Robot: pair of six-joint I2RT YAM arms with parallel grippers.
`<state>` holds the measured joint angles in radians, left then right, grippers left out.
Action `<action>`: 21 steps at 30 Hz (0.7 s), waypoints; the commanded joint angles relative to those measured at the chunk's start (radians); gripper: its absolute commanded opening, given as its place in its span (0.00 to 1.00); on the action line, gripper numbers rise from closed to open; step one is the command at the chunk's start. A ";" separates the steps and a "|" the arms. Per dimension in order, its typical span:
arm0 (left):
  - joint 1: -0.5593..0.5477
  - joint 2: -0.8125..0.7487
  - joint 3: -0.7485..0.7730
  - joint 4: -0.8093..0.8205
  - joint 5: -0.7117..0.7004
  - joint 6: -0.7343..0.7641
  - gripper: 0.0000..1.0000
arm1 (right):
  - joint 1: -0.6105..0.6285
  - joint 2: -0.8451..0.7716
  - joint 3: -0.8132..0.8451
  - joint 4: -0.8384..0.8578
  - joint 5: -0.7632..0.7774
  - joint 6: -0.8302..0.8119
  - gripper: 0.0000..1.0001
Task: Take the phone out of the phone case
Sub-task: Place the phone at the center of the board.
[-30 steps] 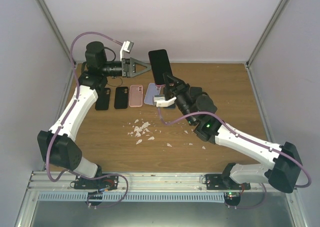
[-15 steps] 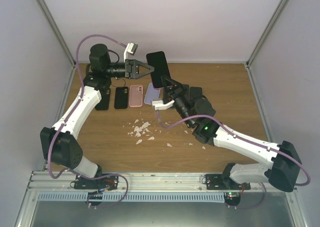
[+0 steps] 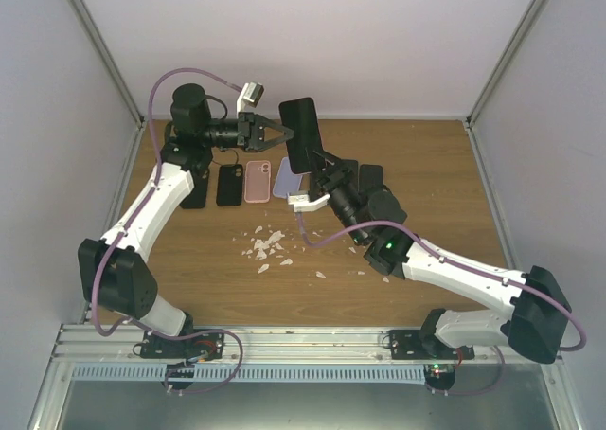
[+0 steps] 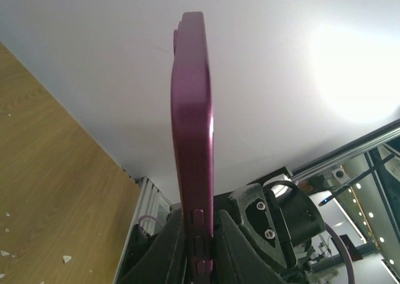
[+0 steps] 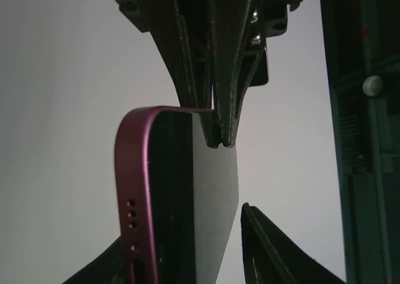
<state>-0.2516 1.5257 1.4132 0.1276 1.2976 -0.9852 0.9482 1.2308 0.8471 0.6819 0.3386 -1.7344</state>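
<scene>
1. Top view: phone (image 3: 301, 132) is being held upright in the air above the middle of the row of cases (image 3: 241, 184) lying on the desk (image 3: 426, 184). Left jaws are clamping the phone's edge from over that row; right jaws are sitting under it, also over the row.
2. Left wrist: phone is showing edge-on, sitting in its magenta case (image 4: 190, 109).
3. Right wrist: right jaws are standing apart, gap showing beside the phone; left jaws are pinching its long side edge.
</scene>
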 commanded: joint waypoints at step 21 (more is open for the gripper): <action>0.115 0.002 -0.008 0.170 0.004 0.189 0.00 | -0.165 -0.077 0.215 -0.565 -0.099 0.639 1.00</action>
<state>-0.1490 1.5448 1.4132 0.1947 1.2896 -0.8627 0.8185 1.1831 0.9802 0.3153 0.3069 -1.3216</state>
